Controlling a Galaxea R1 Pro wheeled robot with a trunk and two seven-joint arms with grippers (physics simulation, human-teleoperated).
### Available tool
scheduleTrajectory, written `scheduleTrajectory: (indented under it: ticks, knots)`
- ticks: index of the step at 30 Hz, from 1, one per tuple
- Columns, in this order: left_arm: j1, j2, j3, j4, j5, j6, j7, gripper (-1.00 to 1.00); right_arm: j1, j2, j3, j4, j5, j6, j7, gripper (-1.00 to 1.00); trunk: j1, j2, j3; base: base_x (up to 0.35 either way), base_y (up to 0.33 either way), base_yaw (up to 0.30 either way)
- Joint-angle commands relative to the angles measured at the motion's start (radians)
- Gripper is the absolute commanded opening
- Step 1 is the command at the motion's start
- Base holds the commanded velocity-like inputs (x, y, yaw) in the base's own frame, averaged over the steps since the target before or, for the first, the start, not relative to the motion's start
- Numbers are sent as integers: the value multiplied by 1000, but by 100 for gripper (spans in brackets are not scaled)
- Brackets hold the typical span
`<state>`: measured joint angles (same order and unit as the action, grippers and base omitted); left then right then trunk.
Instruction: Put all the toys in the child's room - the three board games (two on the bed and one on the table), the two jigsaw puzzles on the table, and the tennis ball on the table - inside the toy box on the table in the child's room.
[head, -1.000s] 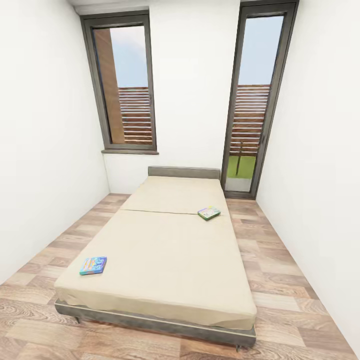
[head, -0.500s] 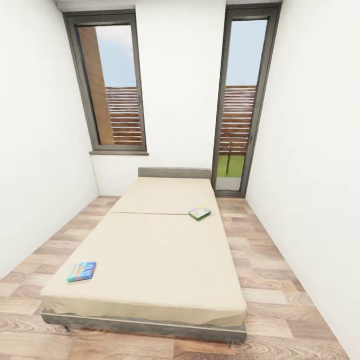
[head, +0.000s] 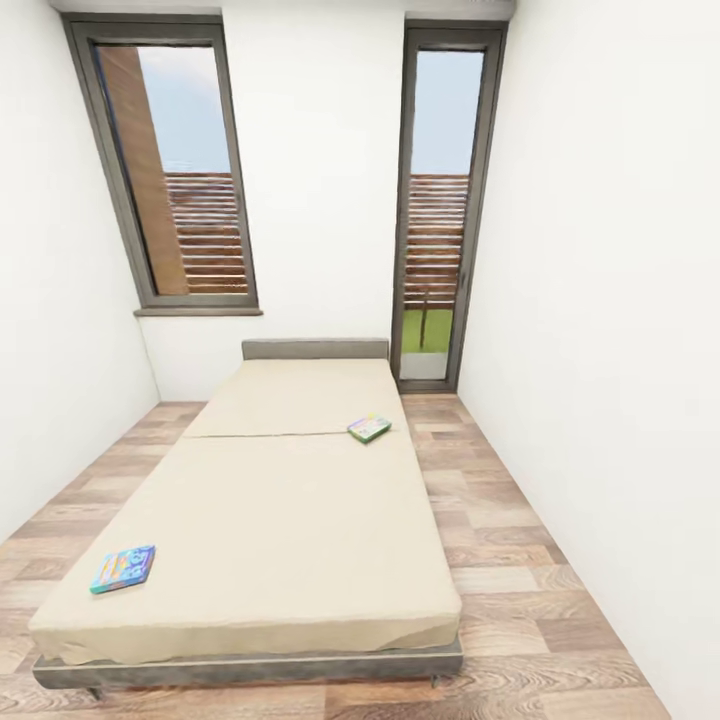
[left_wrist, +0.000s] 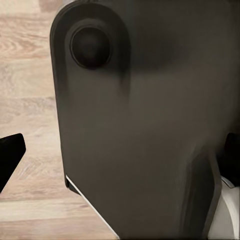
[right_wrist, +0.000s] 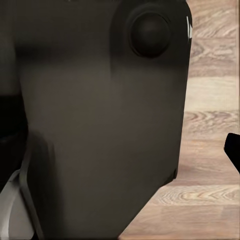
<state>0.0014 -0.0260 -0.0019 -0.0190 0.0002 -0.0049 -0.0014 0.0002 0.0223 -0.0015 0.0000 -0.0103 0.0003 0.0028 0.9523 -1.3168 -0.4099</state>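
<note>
Head view: bed (head: 270, 520) carries two board games, blue board game (head: 122, 568) at the near left corner, green board game (head: 369, 428) mid-right edge. Claw states: you cannot tell from either wrist view. Risk: you may nudge the flat boxes off the mattress edge when reaching.

A large dark grey robot body panel (left_wrist: 145, 130) is seen close up, with a round, darker boss (left_wrist: 90, 46) set near one corner. A pale edge line is seen along the panel's lower rim. Light wood-plank floor (left_wrist: 27, 90) is seen beside and beyond the panel. A black fingertip (left_wrist: 9, 159) of the left hand is seen at each side edge, well apart.
</note>
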Motion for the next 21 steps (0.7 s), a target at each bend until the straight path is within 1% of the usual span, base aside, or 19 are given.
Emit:
scheduleTrajectory:
  ticks: [1, 9, 21]
  knots:
    - [0, 0, 0, -1, 0, 0, 0, 100, 0, -1, 0, 0, -1, 0, 0, 100, -4, 7, 3, 0, 0, -61]
    - [0, 1, 0, -3, 0, -1, 0, 100, 0, -4, 7, 0, 9, 0, 0, 100, -35, 63, 28, 0, 0, -23]
    - [0, 2, -2, -4, 0, -1, 1, 100, 0, -5, 8, 0, 12, -1, 0, 100, -81, 147, 65, 0, 0, -2]
